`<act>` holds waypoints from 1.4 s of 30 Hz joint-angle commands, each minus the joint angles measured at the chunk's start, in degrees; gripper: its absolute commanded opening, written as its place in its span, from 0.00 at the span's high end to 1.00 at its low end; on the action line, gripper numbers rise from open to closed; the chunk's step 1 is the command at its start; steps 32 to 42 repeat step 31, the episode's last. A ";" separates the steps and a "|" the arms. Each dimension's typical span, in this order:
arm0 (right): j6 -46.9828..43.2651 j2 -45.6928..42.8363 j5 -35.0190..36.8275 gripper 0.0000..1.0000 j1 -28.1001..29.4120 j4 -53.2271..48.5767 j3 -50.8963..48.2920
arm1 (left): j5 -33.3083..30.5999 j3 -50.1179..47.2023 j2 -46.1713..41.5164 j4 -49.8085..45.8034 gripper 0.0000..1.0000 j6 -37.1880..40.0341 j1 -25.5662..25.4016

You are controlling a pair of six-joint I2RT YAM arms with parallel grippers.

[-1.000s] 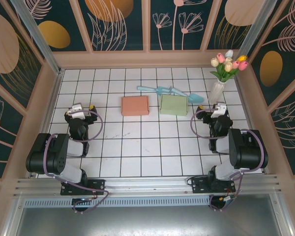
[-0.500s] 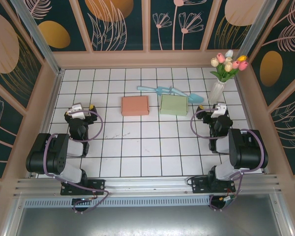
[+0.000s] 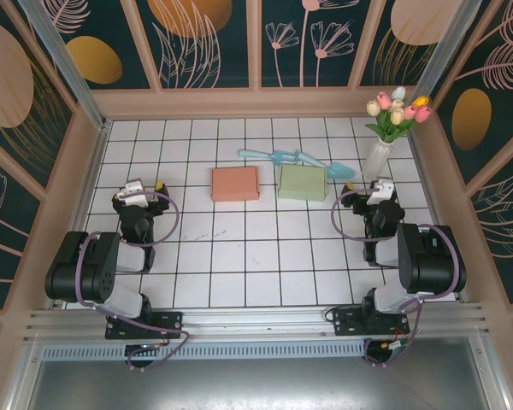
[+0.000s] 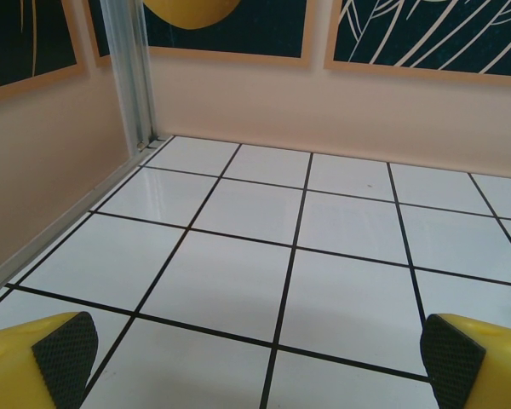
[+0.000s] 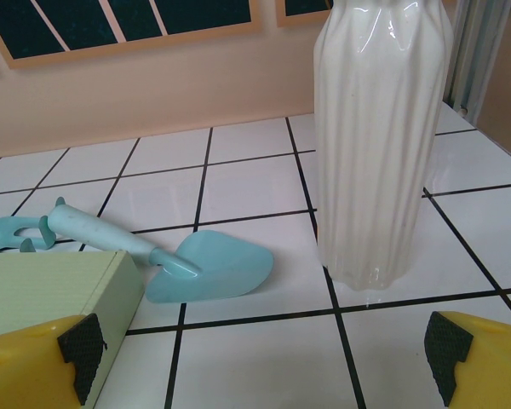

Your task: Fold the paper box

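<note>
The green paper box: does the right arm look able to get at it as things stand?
Probably yes. The green paper box lies just left of the right arm, whose jaws stand open. The tiles between look bare; the blue trowel and white vase sit farther back.

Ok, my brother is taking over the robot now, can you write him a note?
Left gripper: open, empty, low over the tiled table on the left.
Right gripper: open, empty, facing the vase and the blue trowel.
Pink box and green box lie side by side mid-table, apart from both grippers.
Done: nothing that shows.
Left: reach a box and fold it.
</note>
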 commanded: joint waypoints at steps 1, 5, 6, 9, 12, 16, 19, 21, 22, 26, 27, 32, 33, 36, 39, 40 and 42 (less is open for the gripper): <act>0.45 0.38 0.29 0.01 0.30 0.70 0.74 | 1.02 0.73 -0.25 1.39 0.01 0.80 0.44; 0.46 0.39 0.29 0.01 0.30 0.71 0.79 | 1.02 0.71 -0.22 1.50 0.01 0.79 0.40; 0.46 0.37 0.29 0.01 0.34 0.71 0.72 | 1.04 0.72 -0.25 1.52 0.01 0.79 0.40; 0.46 0.41 0.28 0.01 0.38 0.71 0.77 | 1.02 0.73 -0.20 1.52 0.01 0.79 0.40; 0.45 0.43 0.29 0.01 0.38 0.71 0.77 | 1.00 0.81 -0.16 1.39 0.01 0.78 0.40; 0.51 0.39 0.27 0.01 0.37 0.71 0.72 | 1.02 0.82 -0.21 1.39 0.01 0.75 0.40; 0.48 0.38 0.25 0.01 0.32 0.70 0.72 | 1.02 0.82 -0.14 1.39 0.01 0.79 0.40; 0.50 0.34 0.29 0.01 0.35 0.71 0.74 | 1.02 0.75 -0.22 1.39 0.01 0.84 0.40; 0.50 0.34 0.29 0.01 0.34 0.71 0.78 | 1.02 0.81 -0.24 1.39 0.01 0.79 0.42; 0.48 0.33 0.29 0.01 0.34 0.69 0.79 | 2.44 2.12 0.53 -0.59 0.01 1.31 0.40; 0.50 0.37 0.30 0.01 0.32 0.66 0.72 | 3.44 2.39 0.45 -0.99 0.01 1.53 0.40; 0.46 0.43 0.29 0.01 0.30 0.71 0.76 | 3.48 0.97 -0.18 1.00 0.01 1.60 0.40; 0.46 0.43 0.29 0.01 0.30 0.71 0.76 | 3.48 0.97 -0.18 1.00 0.01 1.60 0.40; 0.46 0.43 0.29 0.01 0.30 0.71 0.76 | 3.48 0.97 -0.18 1.00 0.01 1.60 0.40; 0.46 0.43 0.29 0.01 0.30 0.71 0.76 | 3.48 0.97 -0.18 1.00 0.01 1.60 0.40; 0.46 0.43 0.29 0.01 0.30 0.71 0.76 | 3.48 0.97 -0.18 1.00 0.01 1.60 0.40; 0.46 0.43 0.29 0.01 0.30 0.71 0.76 | 3.48 0.97 -0.18 1.00 0.01 1.60 0.40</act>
